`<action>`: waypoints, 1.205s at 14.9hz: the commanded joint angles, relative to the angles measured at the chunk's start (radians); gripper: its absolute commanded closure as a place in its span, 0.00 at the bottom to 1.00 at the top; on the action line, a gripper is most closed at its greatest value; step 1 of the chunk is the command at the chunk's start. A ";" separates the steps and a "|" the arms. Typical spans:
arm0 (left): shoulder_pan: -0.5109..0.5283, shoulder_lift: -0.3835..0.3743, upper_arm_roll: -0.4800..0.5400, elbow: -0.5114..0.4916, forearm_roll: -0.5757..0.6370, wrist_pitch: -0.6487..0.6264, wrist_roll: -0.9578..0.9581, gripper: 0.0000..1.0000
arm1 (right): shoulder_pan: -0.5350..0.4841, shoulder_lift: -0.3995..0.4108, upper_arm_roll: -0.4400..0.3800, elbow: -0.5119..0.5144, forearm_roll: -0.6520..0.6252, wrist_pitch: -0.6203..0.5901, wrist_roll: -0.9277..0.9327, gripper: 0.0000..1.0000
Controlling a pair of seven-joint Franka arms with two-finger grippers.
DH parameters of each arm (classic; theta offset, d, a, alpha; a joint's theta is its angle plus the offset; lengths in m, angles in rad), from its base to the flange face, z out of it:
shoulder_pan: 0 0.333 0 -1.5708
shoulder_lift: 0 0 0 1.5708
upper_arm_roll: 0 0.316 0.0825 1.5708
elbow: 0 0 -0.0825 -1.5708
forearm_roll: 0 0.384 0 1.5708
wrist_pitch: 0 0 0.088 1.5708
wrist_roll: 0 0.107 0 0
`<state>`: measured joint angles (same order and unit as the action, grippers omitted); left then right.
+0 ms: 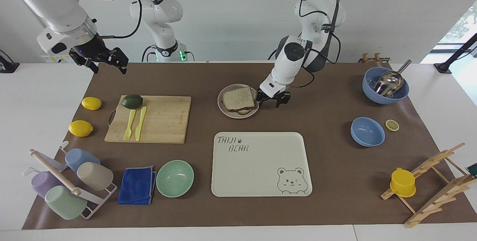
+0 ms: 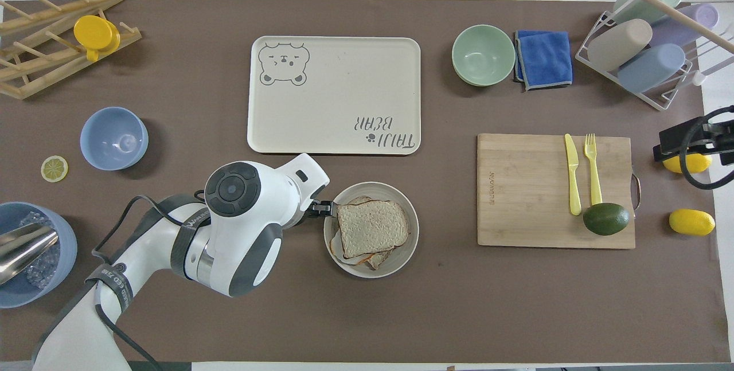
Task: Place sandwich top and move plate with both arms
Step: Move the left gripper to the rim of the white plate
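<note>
The right gripper (image 1: 108, 69) comes first in the facing view. It hangs up in the air over the corner of the brown mat (image 1: 328, 181), at the right arm's end of the table. Its two fingers are spread wide apart and hold nothing. This arm waits. In the overhead view most of it is cut off at the picture's edge, and it covers part of a lemon (image 2: 691, 163).

Next is the wooden board (image 1: 164, 120), then the plate (image 1: 228, 113). The plate sits on the mat at 12 o'clock from the bear tray (image 1: 261, 174) in the facing view, nearer to the robots than the tray.

The sandwich top (image 1: 238, 98) lies flat on top of the stack on the plate. It is almost square, so it is hard to pick a long side. From overhead it is turned a little, and its edges do not line up with the mat's edges. It hides most of the food under it. Only a bit of bread and something white peek out at about 7 o'clock, and a bit more bread at about 11 o'clock, in the overhead view.

The left gripper (image 1: 271, 101) is down low at the plate's 3 o'clock in the facing view. Its fingers are apart, and one fingertip (image 1: 261, 100) is right at the rim. I cannot tell if it touches. From overhead the big white arm hides nearly all of this gripper.
</note>
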<state>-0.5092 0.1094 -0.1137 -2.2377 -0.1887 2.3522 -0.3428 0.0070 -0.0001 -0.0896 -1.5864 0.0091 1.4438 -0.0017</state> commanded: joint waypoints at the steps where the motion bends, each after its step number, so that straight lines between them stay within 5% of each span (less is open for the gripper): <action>1: -0.035 0.010 0.012 -0.005 -0.015 0.026 -0.008 0.22 | -0.012 0.023 0.021 0.022 -0.014 -0.013 -0.023 0.00; 18: -0.066 0.041 0.012 -0.005 -0.038 0.059 -0.004 0.55 | -0.007 0.008 -0.010 0.062 -0.005 -0.037 -0.023 0.00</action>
<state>-0.5526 0.1469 -0.1146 -2.2377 -0.2061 2.3864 -0.3445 0.0075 0.0191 -0.0876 -1.5184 0.0086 1.4159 -0.0026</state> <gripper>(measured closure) 0.480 0.000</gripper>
